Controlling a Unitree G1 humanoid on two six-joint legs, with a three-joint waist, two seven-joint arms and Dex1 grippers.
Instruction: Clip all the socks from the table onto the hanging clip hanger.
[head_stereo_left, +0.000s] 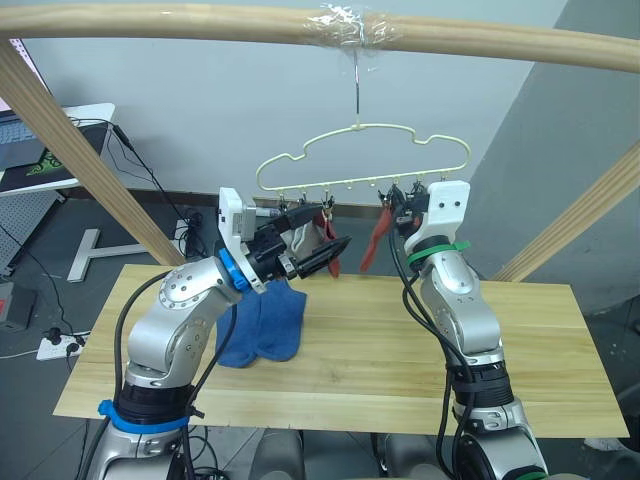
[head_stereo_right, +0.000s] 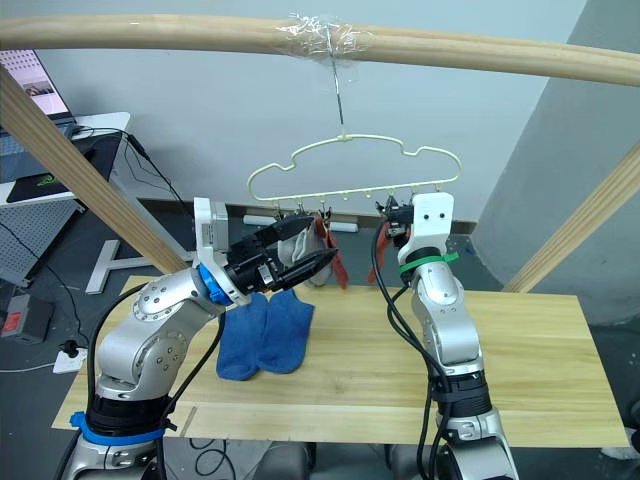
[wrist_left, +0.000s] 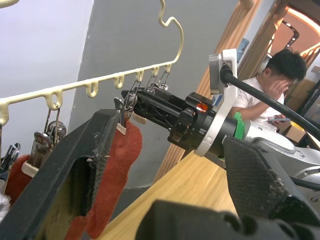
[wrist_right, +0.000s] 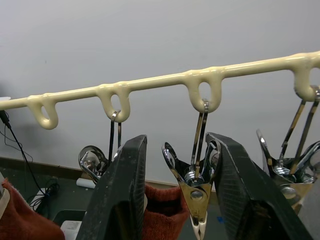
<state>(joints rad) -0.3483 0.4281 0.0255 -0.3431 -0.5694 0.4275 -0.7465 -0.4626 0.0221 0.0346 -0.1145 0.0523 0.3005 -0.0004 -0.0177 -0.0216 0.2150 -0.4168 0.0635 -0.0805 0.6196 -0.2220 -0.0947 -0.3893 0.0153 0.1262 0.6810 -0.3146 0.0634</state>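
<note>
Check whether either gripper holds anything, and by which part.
Nothing held. Right gripper open astride a small metal clip; left gripper open beside a hanging rust-red sock.

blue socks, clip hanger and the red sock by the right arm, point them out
blue socks (head_stereo_left: 268, 325): left eye view, middle of the pair lying on the table.
clip hanger (head_stereo_left: 362, 128): left eye view, its top wire below the hook.
red sock (head_stereo_left: 376, 238): left eye view, its hanging body.
</note>
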